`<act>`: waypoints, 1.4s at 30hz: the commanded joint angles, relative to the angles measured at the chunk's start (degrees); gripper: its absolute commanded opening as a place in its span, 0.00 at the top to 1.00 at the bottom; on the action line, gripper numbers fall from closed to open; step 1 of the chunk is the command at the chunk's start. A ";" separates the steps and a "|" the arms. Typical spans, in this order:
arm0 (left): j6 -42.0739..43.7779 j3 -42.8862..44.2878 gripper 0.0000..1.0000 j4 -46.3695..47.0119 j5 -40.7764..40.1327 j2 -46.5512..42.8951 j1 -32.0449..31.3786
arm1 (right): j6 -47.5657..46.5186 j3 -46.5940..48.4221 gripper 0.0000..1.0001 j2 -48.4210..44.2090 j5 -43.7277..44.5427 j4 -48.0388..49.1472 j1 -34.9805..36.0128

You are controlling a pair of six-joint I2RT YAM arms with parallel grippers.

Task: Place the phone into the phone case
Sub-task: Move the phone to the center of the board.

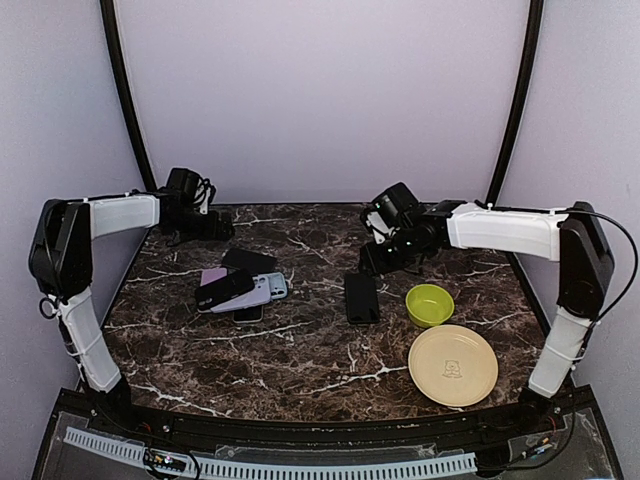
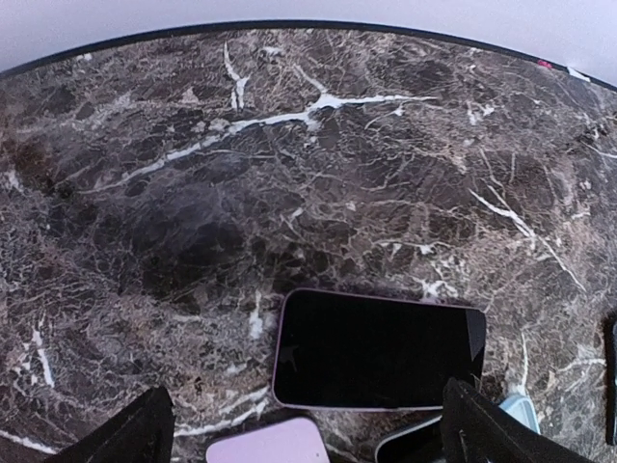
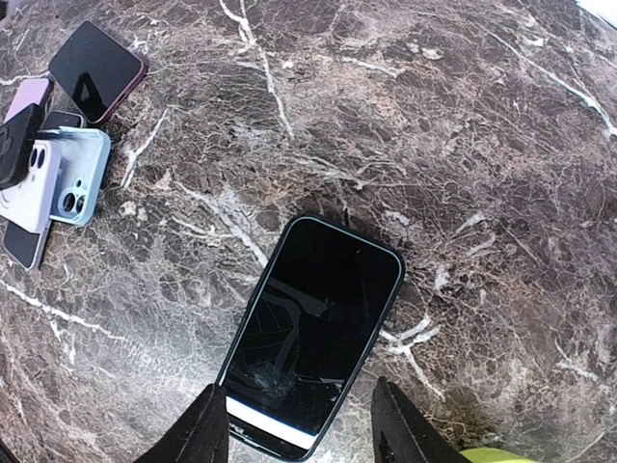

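A black phone [image 3: 313,333] lies screen up on the marble, its edge framed by a dark phone case rim [image 3: 390,289]; in the top view this phone [image 1: 361,297] sits mid-table. My right gripper [image 3: 301,434] hovers over its near end, open, a finger on either side and nothing held. It shows from above as the right gripper [image 1: 385,255], just behind the phone. My left gripper [image 2: 308,439] is open at the back left, the left gripper [image 1: 205,224] holding nothing, above a purple-rimmed phone [image 2: 378,349] lying screen up.
A pile of phones and cases [image 1: 240,290] lies left of centre, with a lilac case [image 2: 265,444], a white phone [image 3: 34,183] and a light blue case [image 3: 82,178]. A green bowl [image 1: 430,304] and a beige plate [image 1: 452,364] stand at the right front.
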 commanded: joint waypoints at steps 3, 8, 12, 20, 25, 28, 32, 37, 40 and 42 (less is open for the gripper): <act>-2.76 11.06 0.01 -6.43 -1.09 13.35 -0.17 | -1.00 -0.56 0.48 -0.73 1.57 1.42 1.19; -3.41 16.77 0.04 -9.04 -0.23 20.53 -0.17 | -1.16 -0.85 0.48 -0.86 2.32 0.80 1.42; -3.87 15.24 0.07 -8.50 -0.81 21.70 -0.62 | -1.06 -1.27 0.48 -1.10 2.00 0.94 1.51; -1.83 12.95 0.19 -10.27 -1.86 21.75 -6.96 | -0.97 -0.60 0.48 -0.86 2.17 -0.07 1.76; -2.87 11.78 0.25 -12.39 -2.76 21.44 -11.83 | -1.18 -0.51 0.47 -1.45 2.70 -0.48 1.81; -3.85 10.35 0.27 -12.33 -2.59 20.39 -14.86 | -1.25 -0.57 0.47 -1.59 3.29 -0.86 1.86; -2.97 8.38 0.27 -9.21 -3.72 19.64 -22.43 | -1.27 -1.30 0.47 -2.03 3.68 -0.53 1.91; 2.41 9.16 0.27 -5.98 -6.79 20.27 -28.84 | -1.76 -2.18 0.47 -2.63 2.52 -0.28 2.03; 5.20 8.83 0.27 -4.65 -8.44 20.46 -30.25 | -2.91 -3.12 0.46 -3.37 0.68 0.75 2.03; 5.87 9.50 0.26 -5.35 -8.78 20.32 -30.34 | -5.63 -3.48 0.43 -3.25 -1.98 2.24 2.03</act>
